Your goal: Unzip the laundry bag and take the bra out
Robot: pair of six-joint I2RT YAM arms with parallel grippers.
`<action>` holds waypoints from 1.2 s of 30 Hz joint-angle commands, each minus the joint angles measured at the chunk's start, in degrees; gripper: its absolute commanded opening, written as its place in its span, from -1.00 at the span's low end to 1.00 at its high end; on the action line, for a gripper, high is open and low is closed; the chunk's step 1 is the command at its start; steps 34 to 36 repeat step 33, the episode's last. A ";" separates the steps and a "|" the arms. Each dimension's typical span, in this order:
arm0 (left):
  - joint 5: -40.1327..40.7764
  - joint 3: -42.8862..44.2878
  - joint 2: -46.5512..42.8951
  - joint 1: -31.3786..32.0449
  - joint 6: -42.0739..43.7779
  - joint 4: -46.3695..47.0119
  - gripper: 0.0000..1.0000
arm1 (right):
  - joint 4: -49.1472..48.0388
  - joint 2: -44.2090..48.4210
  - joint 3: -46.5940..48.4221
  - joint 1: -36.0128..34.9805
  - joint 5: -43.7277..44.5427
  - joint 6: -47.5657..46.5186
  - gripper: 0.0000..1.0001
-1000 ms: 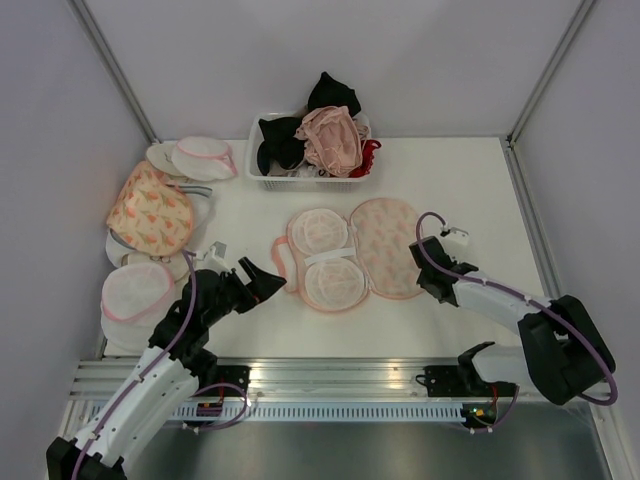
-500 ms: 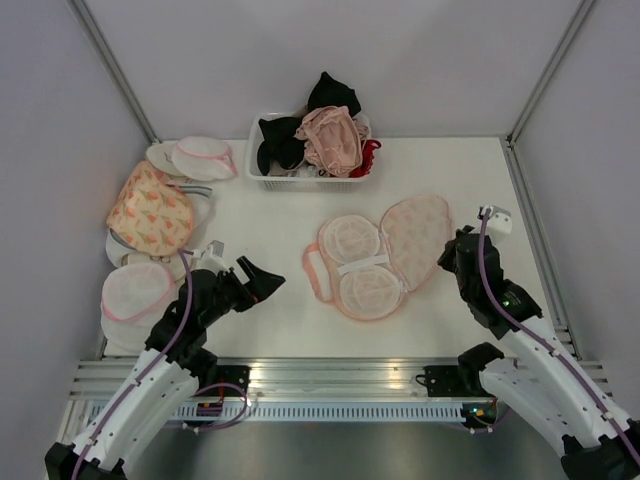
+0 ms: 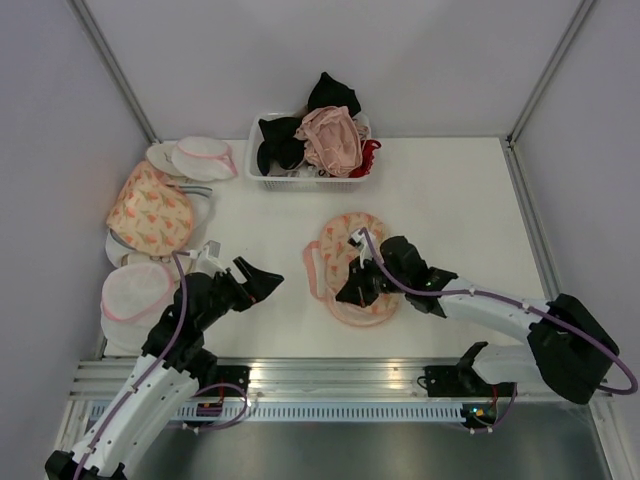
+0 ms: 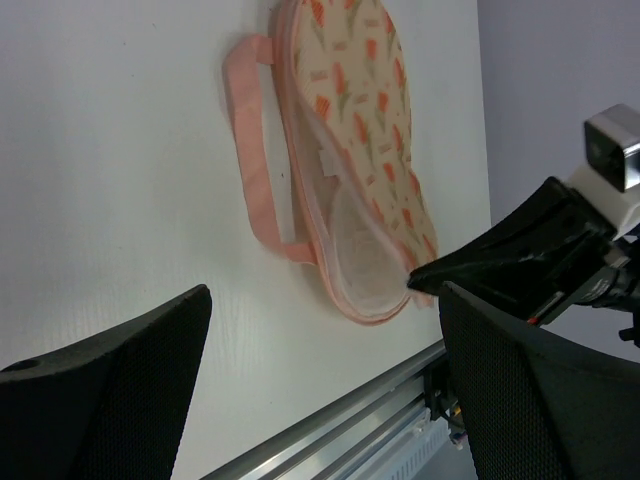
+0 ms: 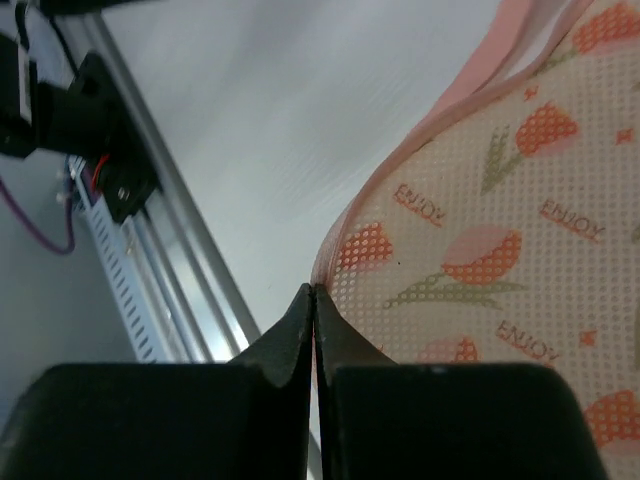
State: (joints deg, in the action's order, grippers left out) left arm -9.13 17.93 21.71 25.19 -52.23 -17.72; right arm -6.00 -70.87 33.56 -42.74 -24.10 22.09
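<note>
right gripper (image 5: 314,300) pinching shut on bag (image 3: 340,245) at its pink rim | bag lying at middle of table (image 3: 450,190), lid partly folded over mesh inside | left gripper (image 3: 258,275) hanging open left of bag, apart | bra (image 3: 335,140) lying in basket (image 3: 258,172)

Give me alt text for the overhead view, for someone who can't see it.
The right gripper pinches the pink rim of the peach printed laundry bag at the centre, its flap folded partly over. The left gripper hangs open to its left; a white basket of bras sits behind.
</note>
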 commanded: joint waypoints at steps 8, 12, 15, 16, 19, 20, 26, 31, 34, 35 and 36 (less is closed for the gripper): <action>0.95 0.08 -0.27 -0.23 -1.21 -0.13 0.94 | 2.20 4.32 2.91 -3.58 -0.36 -1.79 0.96; 0.86 0.35 0.52 -0.23 -0.77 -0.04 0.94 | 5.64 11.70 4.84 -3.58 9.93 0.23 0.96; 0.69 0.61 1.40 -0.23 -0.51 0.40 0.95 | 8.11 15.49 6.16 -3.67 13.62 1.37 0.96; 0.60 0.70 1.57 -0.23 -0.07 0.66 0.95 | 8.46 16.54 6.34 -3.67 14.07 1.47 0.96; 0.42 0.96 2.54 -0.23 1.07 2.07 0.96 | 9.51 19.71 7.22 -3.58 17.74 2.52 0.96; 0.25 1.14 2.98 -0.23 1.60 2.33 0.99 | 11.52 20.59 7.65 -3.66 19.16 2.44 0.95; -0.10 3.77 7.02 -0.23 3.53 2.60 0.99 | 17.94 20.60 9.15 -3.66 28.23 2.44 0.96; 0.25 5.09 8.34 -0.23 4.76 2.95 0.99 | 17.34 22.96 6.52 -3.67 26.39 1.65 0.96; 0.69 5.36 8.26 -0.23 4.85 3.12 0.99 | 17.42 23.85 6.60 -3.67 26.11 1.47 0.96; 0.69 5.36 8.26 -0.23 4.85 3.12 0.99 | 17.42 23.85 6.60 -3.67 26.11 1.47 0.96; 0.69 5.36 8.26 -0.23 4.85 3.12 0.99 | 17.42 23.85 6.60 -3.67 26.11 1.47 0.96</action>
